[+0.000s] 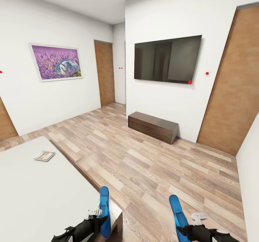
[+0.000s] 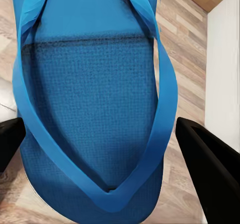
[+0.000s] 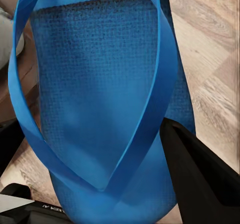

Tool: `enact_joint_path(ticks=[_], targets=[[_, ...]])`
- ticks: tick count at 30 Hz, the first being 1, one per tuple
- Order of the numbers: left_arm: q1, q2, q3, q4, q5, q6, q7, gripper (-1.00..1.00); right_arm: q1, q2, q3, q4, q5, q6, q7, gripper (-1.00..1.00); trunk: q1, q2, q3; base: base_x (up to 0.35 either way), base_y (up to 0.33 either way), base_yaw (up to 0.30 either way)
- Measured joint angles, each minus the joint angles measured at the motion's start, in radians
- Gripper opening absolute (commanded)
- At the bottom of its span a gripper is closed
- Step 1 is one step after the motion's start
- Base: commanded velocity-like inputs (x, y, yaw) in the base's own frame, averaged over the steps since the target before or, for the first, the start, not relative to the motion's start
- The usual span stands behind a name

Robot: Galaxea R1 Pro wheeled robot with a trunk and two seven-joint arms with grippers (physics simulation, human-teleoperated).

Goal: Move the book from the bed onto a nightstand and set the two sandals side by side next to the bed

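Note:
I hold a bright blue sandal in each hand. My left gripper [image 1: 99, 221] is shut on the left sandal [image 1: 104, 207] above the bed's [image 1: 32, 191] foot corner; in the left wrist view the sandal [image 2: 95, 94] sits between the black fingers [image 2: 212, 171]. To the right, over the wood floor, my right gripper [image 1: 184, 229] is shut on the other sandal [image 1: 177, 210]; the right wrist view has that sandal [image 3: 100, 84] beside one finger [image 3: 202, 176]. The book [image 1: 44, 156] lies flat on the pale mattress, far ahead of my left hand. The nightstand is out of view.
A low dark cabinet [image 1: 153, 126] stands against the wall under a wall-mounted TV [image 1: 167, 59]. Brown doors are at the right [image 1: 233, 87] and down the hallway [image 1: 104, 72]. A purple picture [image 1: 56, 62] hangs on the left wall. Wood floor [image 1: 144, 166] stretches between bed and cabinet.

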Motion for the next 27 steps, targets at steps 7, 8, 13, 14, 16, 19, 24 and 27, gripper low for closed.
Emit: enact_joint_path(ticks=[7, 8, 13, 14, 16, 19, 24, 27], targets=[[0.000, 0.000, 0.000, 0.000, 0.000, 0.001, 0.000, -1.00, 0.000, 0.000, 0.000, 0.000, 0.000, 0.000, 0.000, -1.00, 0.000, 0.000, 0.000, 0.258, 0.000, -0.300], [0.000, 0.000, 0.000, 0.000, 0.000, 0.001, 0.000, -1.00, 0.000, 0.000, -0.001, 0.000, 0.000, 0.000, 0.000, -1.00, -0.001, 0.000, 0.000, 0.310, 0.000, -0.300], [0.000, 0.000, 0.001, 0.000, 0.000, 0.001, 0.000, -1.00, 0.001, 0.000, 0.000, 0.000, 0.000, 0.000, 0.000, -1.00, 0.000, 0.000, 0.000, 0.175, 0.000, -0.300], [0.000, 0.000, 0.001, 0.000, 0.000, 0.001, 0.000, -1.00, 0.001, 0.000, 0.000, 0.000, 0.000, 0.000, 0.000, -1.00, 0.000, 0.000, 0.000, 0.048, 0.000, -0.300], [0.000, 0.000, 0.001, 0.000, 0.000, 0.001, 0.000, -1.00, 0.000, 0.000, 0.000, 0.000, 0.000, 0.000, 0.000, -1.00, 0.000, 0.000, 0.000, 0.025, 0.000, -0.295], [0.000, 0.000, 0.001, 0.000, 0.001, 0.001, 0.000, -1.00, 0.000, 0.000, -0.002, 0.000, 0.000, 0.000, 0.000, -1.00, 0.000, 0.000, 0.000, 0.009, 0.000, -0.231], [0.000, 0.000, 0.001, 0.000, 0.001, 0.001, 0.000, -1.00, 0.000, 0.000, -0.001, 0.000, 0.000, 0.000, 0.001, -1.00, 0.000, 0.000, 0.000, 0.002, 0.000, -0.156], [0.000, 0.000, 0.001, 0.000, 0.001, 0.001, 0.000, -1.00, 0.000, 0.000, -0.001, 0.000, 0.000, 0.000, 0.001, -1.00, 0.000, 0.000, 0.000, 0.000, 0.000, -0.200]])
